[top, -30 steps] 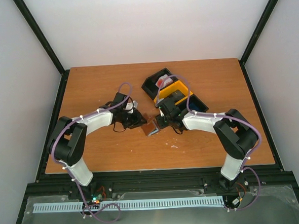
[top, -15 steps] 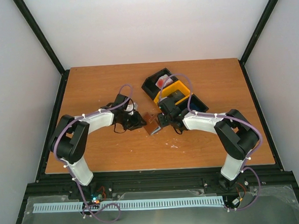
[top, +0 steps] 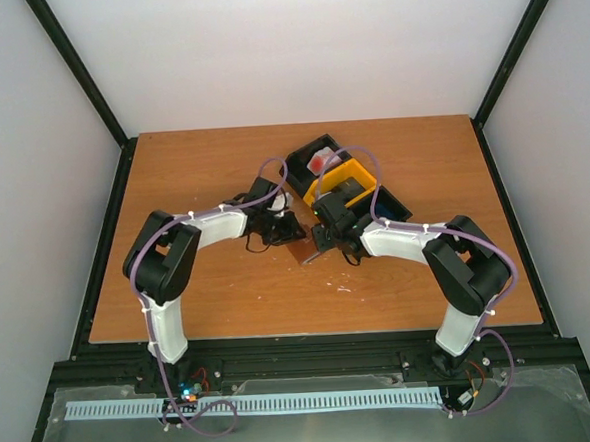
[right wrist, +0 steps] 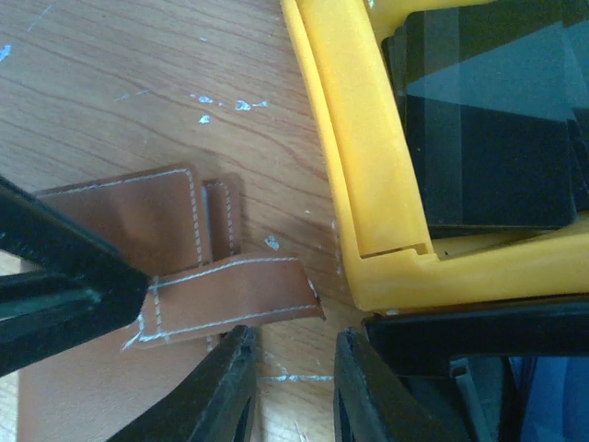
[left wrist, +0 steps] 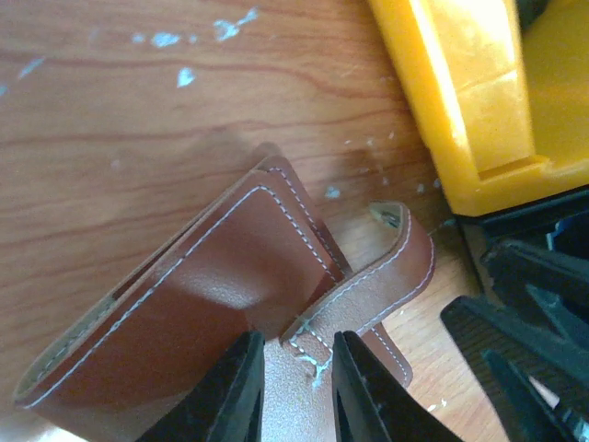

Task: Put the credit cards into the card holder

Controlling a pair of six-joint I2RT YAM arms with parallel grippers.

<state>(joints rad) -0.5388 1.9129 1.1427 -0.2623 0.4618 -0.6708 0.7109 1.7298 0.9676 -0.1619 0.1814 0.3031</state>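
Note:
The brown card holder (top: 299, 251) lies on the table beside the tray, its strap (left wrist: 386, 267) loose and curled up. My left gripper (top: 288, 231) reaches in from the left. In the left wrist view it (left wrist: 299, 391) is closed narrowly on the holder (left wrist: 202, 304) at the strap's base. My right gripper (right wrist: 294, 387) is open over bare wood just right of the holder (right wrist: 120, 221), beside the strap end. Dark credit cards (right wrist: 488, 129) lie stacked in the yellow compartment. A blue card (right wrist: 552, 396) shows in the black compartment.
The black-and-yellow three-compartment tray (top: 357, 173) stands just behind and to the right of both grippers; its yellow wall (right wrist: 350, 157) is close to my right fingers. A red and white item (top: 319, 162) sits in the far black compartment.
My left arm has swung right, from just left of the holder onto it. The holder has shifted slightly right and back. The right arm has hardly moved.

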